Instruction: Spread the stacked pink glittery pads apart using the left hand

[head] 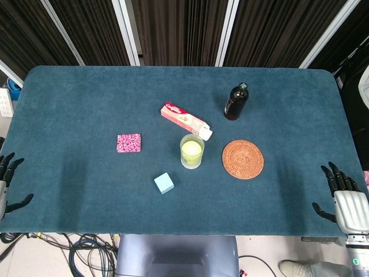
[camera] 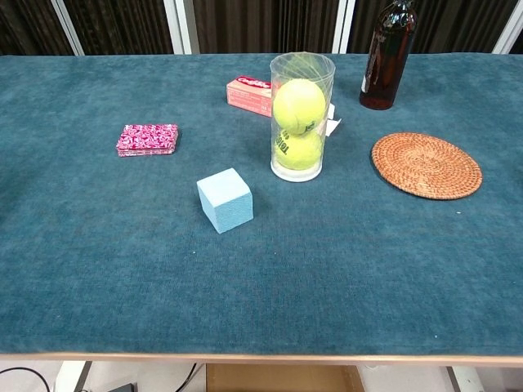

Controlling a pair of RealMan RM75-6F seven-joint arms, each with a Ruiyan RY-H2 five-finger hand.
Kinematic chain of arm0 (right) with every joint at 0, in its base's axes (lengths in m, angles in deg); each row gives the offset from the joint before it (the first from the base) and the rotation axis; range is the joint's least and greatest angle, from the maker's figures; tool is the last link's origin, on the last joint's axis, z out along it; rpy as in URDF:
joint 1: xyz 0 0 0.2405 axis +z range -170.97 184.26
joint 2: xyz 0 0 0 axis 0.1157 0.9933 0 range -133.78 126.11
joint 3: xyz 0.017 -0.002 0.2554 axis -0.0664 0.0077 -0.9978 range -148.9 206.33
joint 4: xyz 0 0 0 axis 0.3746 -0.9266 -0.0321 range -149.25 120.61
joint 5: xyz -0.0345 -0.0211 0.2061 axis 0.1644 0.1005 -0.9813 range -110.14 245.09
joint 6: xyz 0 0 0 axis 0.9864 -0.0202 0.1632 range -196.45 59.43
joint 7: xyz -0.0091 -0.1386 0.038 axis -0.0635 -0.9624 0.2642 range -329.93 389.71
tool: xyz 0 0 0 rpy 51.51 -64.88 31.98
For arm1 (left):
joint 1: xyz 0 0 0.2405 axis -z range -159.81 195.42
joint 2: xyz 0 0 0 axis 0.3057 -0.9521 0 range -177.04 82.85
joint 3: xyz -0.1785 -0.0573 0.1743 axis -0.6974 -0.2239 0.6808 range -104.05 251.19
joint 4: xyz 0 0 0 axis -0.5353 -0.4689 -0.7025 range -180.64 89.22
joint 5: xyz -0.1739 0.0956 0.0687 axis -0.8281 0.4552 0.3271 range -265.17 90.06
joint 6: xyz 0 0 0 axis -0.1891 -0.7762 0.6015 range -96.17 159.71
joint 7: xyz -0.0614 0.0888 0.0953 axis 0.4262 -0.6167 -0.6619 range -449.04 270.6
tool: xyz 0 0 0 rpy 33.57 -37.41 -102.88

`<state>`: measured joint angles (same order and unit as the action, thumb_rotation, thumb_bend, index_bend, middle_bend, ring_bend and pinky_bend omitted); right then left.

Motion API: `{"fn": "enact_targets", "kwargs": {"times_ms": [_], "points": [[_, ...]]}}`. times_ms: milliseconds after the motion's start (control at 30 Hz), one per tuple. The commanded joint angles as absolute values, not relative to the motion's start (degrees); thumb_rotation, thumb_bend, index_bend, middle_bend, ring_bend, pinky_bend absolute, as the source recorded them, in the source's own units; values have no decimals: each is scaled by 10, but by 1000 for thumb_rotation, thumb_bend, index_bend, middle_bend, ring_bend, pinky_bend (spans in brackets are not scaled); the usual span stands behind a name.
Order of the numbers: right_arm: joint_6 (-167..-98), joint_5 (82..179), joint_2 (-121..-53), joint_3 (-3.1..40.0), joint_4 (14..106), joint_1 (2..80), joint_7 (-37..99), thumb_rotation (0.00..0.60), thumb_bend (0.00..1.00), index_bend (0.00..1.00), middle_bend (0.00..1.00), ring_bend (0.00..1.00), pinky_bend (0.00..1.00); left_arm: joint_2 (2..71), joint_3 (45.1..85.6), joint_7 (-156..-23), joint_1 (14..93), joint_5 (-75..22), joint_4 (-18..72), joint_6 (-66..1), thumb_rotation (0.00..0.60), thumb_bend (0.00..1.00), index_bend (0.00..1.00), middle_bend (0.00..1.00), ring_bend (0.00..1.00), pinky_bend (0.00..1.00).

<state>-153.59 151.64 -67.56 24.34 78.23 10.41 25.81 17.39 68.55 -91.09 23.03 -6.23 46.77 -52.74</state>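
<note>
Nothing begun yet. Pink glittery pads (camera: 147,139) sitting squarely stacked on the left part of the counter (head: 75,104), untouched. Left robot hand (head: 7,186) down at the near left edge, fingers apart, holding nothing, well apart from the stack. Right robot hand (head: 345,199) likewise spread and empty. Whole reach and spread left to do.

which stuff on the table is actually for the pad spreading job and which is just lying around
For the job:
pink glittery pads, still one neat stack
left hand, at the table's near left edge, holding nothing

Just lying about:
light blue cube
clear tube of tennis balls
pink box
dark bottle
woven coaster
right hand, idle at the near right edge
</note>
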Motion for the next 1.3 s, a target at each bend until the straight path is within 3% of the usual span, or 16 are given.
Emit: {"fn": "enact_targets", "kwargs": {"times_ms": [33,233,333,567,967,1300], "points": [[-1532,1512,-673,242,780,105,262,600,200,68,15,104,196,162,655,-897,267,-92,487,-479,600,148,208,142,22,0],[-1525,1511,-671,243,780,107,268,600,200,68,16,105,196,103,575,-954,404,-233,527,-272,600,149,222,140,21,0],[-1527,1510,-671,241,780,107,272,600,200,68,16,105,196,98,556,-996,468,-308,523,-192,600,149,232,136,21,0],[-1521,1505,-672,240,775,108,276,600,200,68,16,105,196,149,559,-1078,606,-497,457,-75,600,149,249,122,21,0],[-1509,1497,-675,238,769,114,279,600,200,68,16,105,197,256,623,-1163,753,-679,343,-42,600,149,289,114,19,0],[-1510,1498,-673,237,766,114,289,600,200,68,15,105,196,298,662,-1181,800,-718,322,-51,600,149,303,108,0,0]]}}
